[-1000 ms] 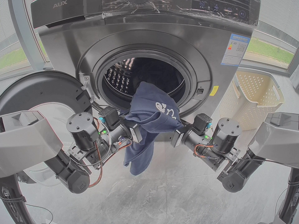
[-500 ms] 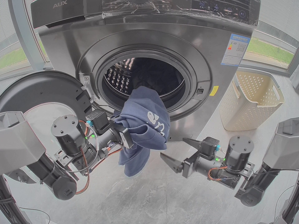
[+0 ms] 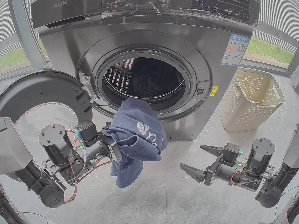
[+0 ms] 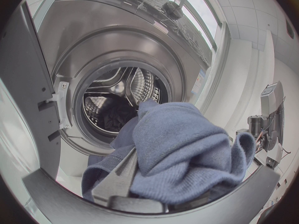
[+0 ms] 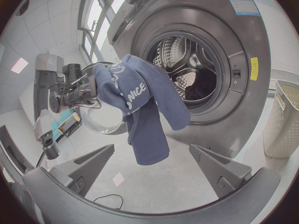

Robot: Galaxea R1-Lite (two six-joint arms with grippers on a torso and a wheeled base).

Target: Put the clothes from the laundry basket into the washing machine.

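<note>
Left claw [image 3: 120,142] pinches the navy sweatshirt [image 3: 140,134], half buried in cloth, before the washing machine [image 3: 149,31]; right claw [image 3: 191,156] spread, well apart; laundry basket [image 3: 252,100] alongside the machine.

A sweatshirt [image 3: 137,136] before the washing machine [image 3: 202,47], laundry basket [image 3: 252,100] to its right, door [image 3: 40,91] to its left

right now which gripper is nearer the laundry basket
Right. The right gripper hangs open near the laundry basket; the left gripper, holding the navy sweatshirt, is far to its left.
</note>
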